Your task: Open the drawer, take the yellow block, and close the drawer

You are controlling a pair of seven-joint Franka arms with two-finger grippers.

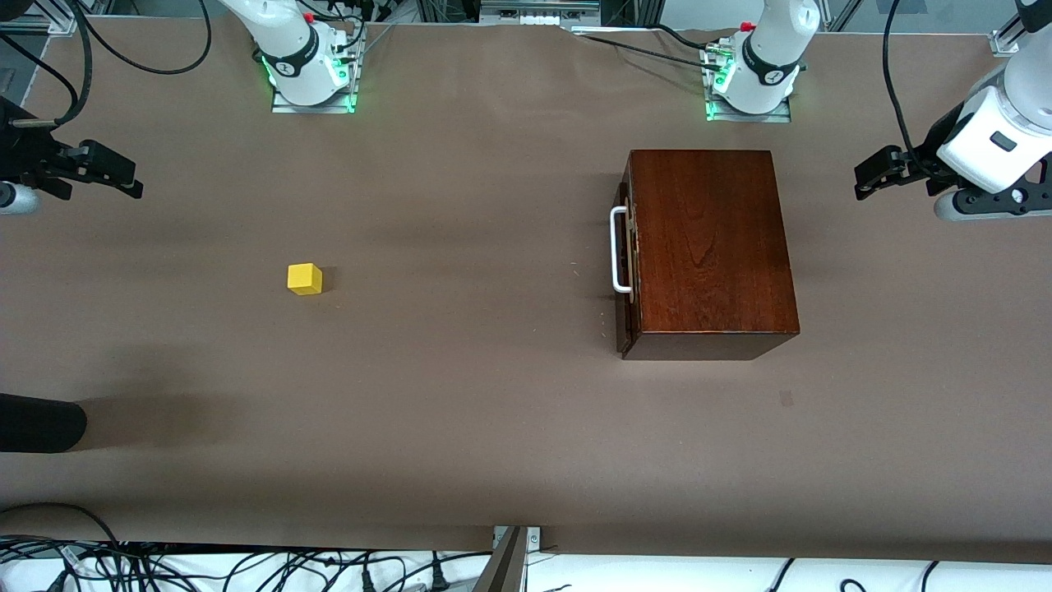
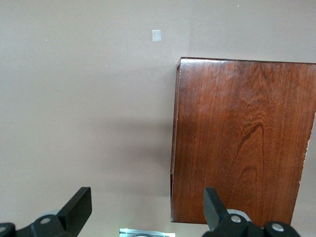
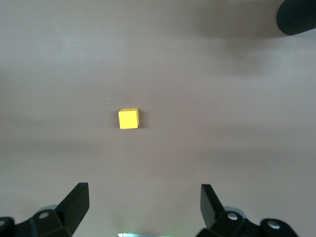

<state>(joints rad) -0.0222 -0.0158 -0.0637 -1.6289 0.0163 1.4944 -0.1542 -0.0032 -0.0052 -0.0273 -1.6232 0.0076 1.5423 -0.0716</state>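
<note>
Waiting wide open, empty: left gripper (image 1: 863,177) beside shut drawer (image 1: 626,255)'s wooden box (image 1: 711,247); right gripper (image 1: 123,177) above table near yellow block (image 1: 304,279), outside drawer.

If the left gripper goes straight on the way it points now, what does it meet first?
Probably the top of the dark wooden box: the open left gripper points down at its edge, so it could instead meet the bare table beside it.
</note>
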